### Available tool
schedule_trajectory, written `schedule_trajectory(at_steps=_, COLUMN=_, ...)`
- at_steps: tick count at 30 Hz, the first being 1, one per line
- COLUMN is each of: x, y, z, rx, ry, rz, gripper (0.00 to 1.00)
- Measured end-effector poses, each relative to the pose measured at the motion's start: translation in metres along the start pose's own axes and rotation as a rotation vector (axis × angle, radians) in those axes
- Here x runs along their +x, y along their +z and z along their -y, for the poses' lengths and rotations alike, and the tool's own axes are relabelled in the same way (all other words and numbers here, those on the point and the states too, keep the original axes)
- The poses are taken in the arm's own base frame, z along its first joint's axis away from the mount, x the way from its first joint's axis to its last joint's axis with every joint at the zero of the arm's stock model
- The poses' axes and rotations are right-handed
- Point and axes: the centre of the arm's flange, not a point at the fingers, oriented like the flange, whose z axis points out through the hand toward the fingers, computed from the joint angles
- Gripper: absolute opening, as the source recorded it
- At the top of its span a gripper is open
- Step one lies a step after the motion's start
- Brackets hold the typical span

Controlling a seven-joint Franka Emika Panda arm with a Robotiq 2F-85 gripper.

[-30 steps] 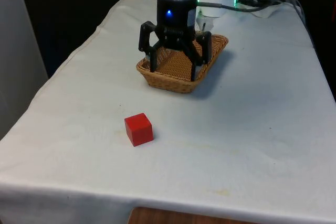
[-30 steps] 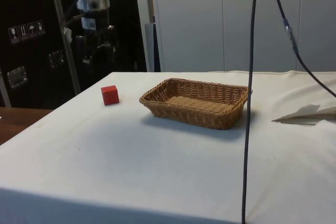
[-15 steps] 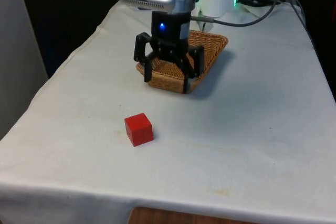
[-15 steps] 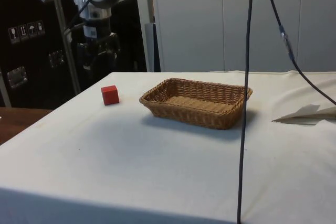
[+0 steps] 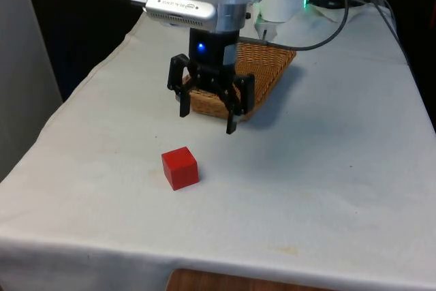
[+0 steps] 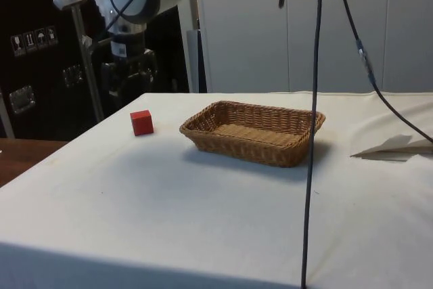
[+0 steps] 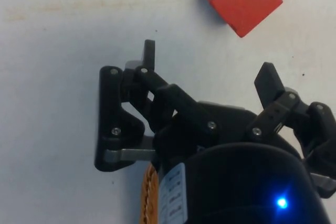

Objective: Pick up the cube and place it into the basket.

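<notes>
I hold the gripper point(image 5: 208, 117) with its jaws spread wide and empty in the upper middle of the front frame — between the wicker basket point(image 5: 276, 73) and the red cube point(image 5: 180, 167). The cube sits untouched on the white cloth point(image 5: 327, 182), lower left of centre, well apart from the fingertips point(image 7: 268, 77), so I judge the approach unfinished — the wide spread is there to straddle it.
</notes>
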Motion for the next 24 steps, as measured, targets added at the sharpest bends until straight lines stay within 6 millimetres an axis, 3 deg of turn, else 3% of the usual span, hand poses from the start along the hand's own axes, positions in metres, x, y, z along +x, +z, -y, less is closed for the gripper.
schedule_trajectory(at_steps=24, x=0.005, y=0.022, z=-0.022, rx=-0.028, ry=0.096, rz=-0.036, gripper=1.00)
